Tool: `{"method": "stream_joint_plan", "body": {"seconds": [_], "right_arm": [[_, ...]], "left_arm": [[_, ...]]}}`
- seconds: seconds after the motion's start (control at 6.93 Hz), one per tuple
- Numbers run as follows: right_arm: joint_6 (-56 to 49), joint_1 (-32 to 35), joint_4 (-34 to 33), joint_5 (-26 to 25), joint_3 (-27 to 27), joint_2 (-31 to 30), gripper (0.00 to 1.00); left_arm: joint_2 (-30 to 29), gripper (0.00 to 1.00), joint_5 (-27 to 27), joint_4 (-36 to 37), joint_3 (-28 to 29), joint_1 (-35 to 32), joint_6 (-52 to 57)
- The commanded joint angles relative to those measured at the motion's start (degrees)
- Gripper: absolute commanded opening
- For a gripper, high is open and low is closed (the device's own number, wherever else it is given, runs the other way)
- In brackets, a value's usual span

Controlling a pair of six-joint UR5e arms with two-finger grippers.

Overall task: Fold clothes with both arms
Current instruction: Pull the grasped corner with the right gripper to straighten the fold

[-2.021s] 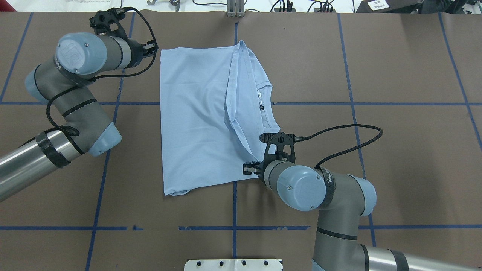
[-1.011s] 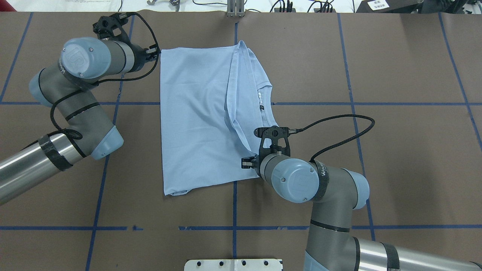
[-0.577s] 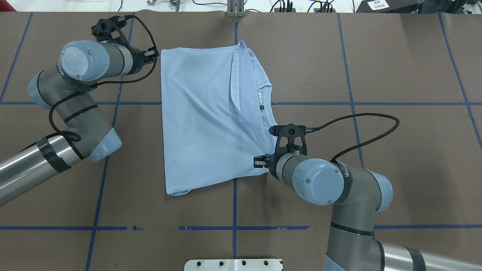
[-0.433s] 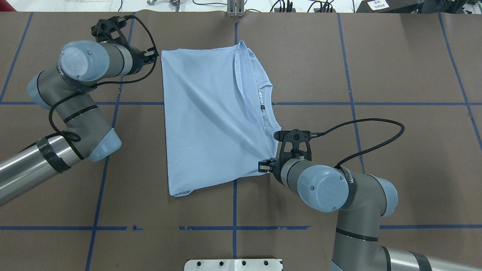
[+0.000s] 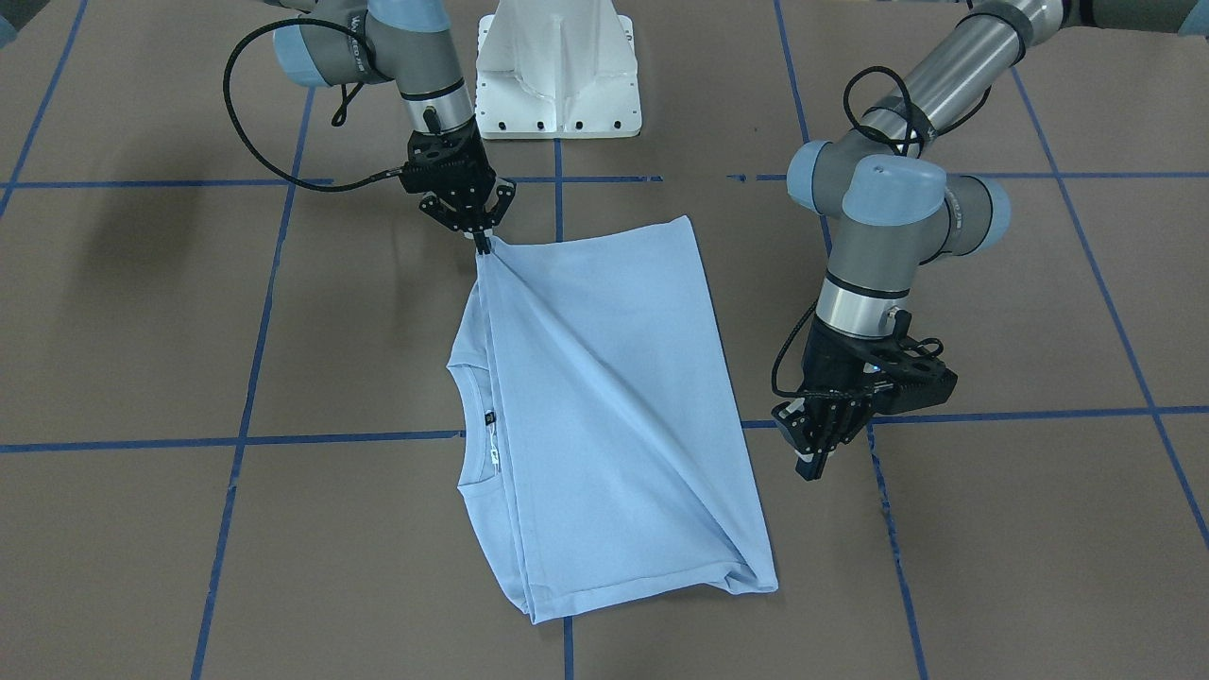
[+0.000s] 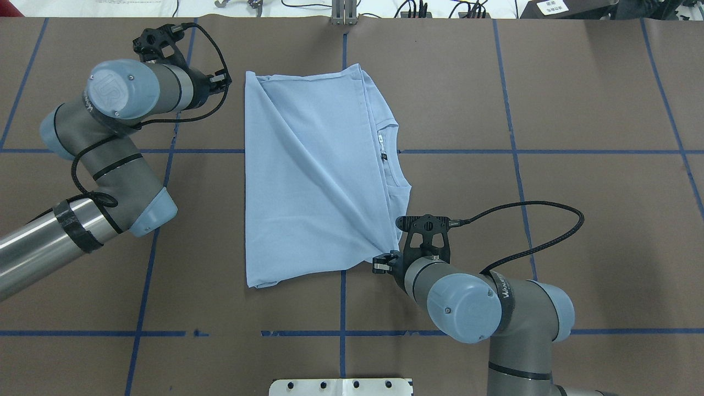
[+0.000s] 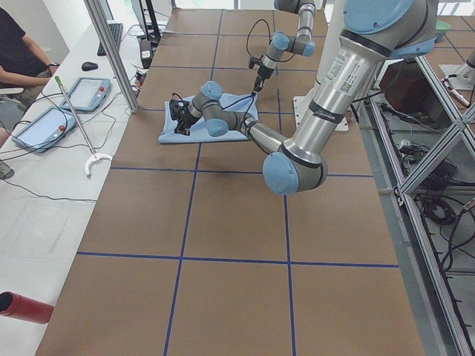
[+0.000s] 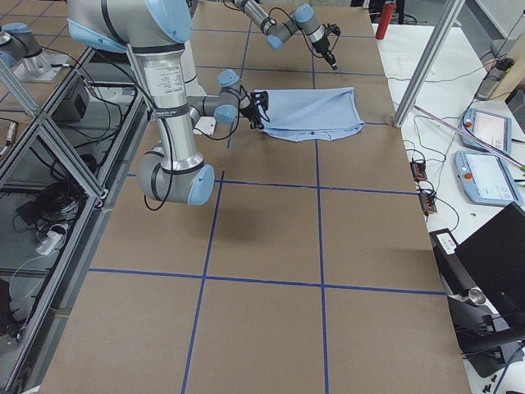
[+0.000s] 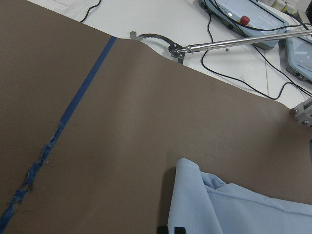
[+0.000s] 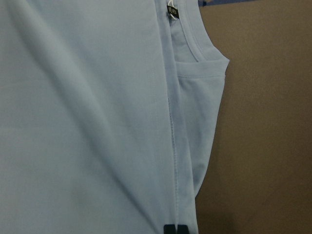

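The light blue T-shirt (image 6: 313, 176) lies partly folded on the brown table, its collar and dark neck label (image 6: 382, 157) toward the right. The palm-tree print is hidden. My right gripper (image 6: 385, 263) is shut on the shirt's near right corner, and a taut diagonal crease runs from there to the far left corner. In the front-facing view this gripper (image 5: 484, 244) pinches the corner of the shirt (image 5: 604, 397). My left gripper (image 6: 224, 82) is shut and empty, just left of the far left corner and apart from it. It also shows in the front-facing view (image 5: 812, 465).
The white pedestal base (image 5: 557, 66) stands at the table's near edge. Blue tape lines (image 6: 342, 308) grid the brown table. Beyond the far edge lie a hooked metal rod (image 9: 219, 46), cables and control tablets. A person (image 7: 18, 52) sits at the side table.
My right gripper has pulled the shirt's near corner rightward and toward the robot. The cloth slid right, drew taut along a diagonal, and its far left corner moved slightly farther from the still left gripper.
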Motion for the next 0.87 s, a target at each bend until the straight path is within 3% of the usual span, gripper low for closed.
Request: {"method": "stream_joint_plan", "body": {"seconds": [0.0, 0.14, 0.72], "right_arm": [[0.1, 1.3, 0.0, 0.0, -0.1, 0.1, 0.53], [0.3, 1.5, 0.0, 0.0, 0.0, 0.2, 0.57], [34.9, 3.6, -0.4, 0.2, -1.1, 2.1, 0.65]], "left_arm": [[0.0, 0.18, 0.0, 0.0, -0.1, 0.1, -0.1], [0.0, 0.19, 0.0, 0.0, -0.1, 0.2, -0.1], [0.0, 0.19, 0.0, 0.0, -0.3, 0.6, -1.6]]}}
